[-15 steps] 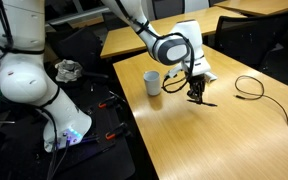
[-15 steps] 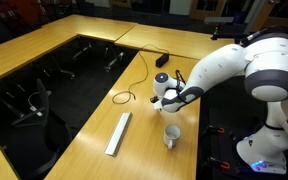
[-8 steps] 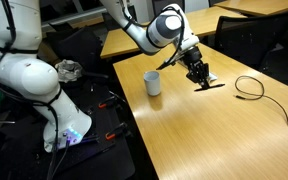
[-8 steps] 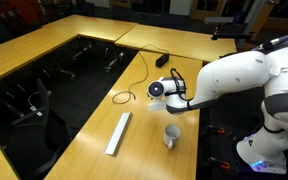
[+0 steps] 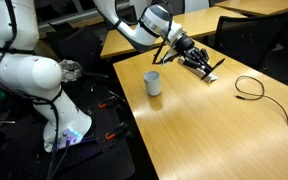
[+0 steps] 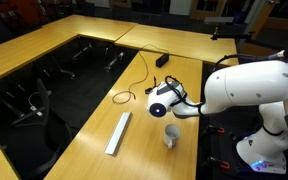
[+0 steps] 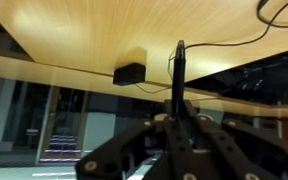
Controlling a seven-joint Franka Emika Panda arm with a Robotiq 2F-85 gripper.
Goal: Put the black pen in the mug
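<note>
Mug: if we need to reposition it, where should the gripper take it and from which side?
Likely pinch the wall at the rim from straight above, one finger inside, one outside: the mug stands upright with its mouth open upward. The gripper is shut on the black pen, so that has to go first.

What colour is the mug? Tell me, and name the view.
White, with plain sides. The mug shows best in an exterior view.

Grey flat bar (image 6: 118, 133) and looped black cable (image 5: 248, 87) on the wooden table (image 5: 204, 130), well apart.
</note>
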